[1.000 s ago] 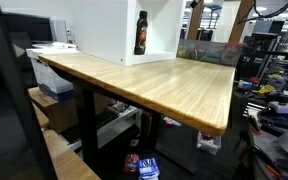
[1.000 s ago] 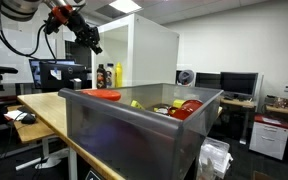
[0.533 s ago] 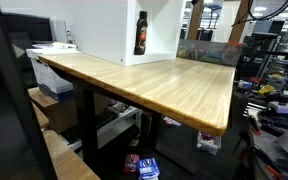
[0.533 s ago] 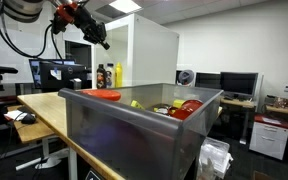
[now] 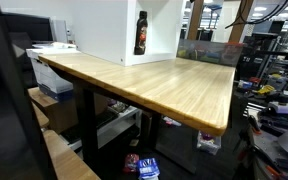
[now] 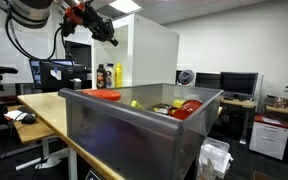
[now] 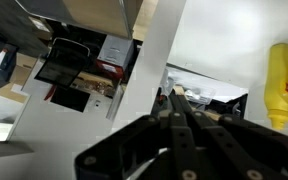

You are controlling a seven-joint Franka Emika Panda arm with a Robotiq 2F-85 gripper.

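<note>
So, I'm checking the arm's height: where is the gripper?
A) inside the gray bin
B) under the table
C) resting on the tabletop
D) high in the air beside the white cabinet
D: in an exterior view the gripper hangs by the top of the white cabinet, far above the gray bin.

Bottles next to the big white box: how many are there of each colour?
Dark bottle: 1
Yellow bottle: 1
White bottle: 1
Total: 3
</note>
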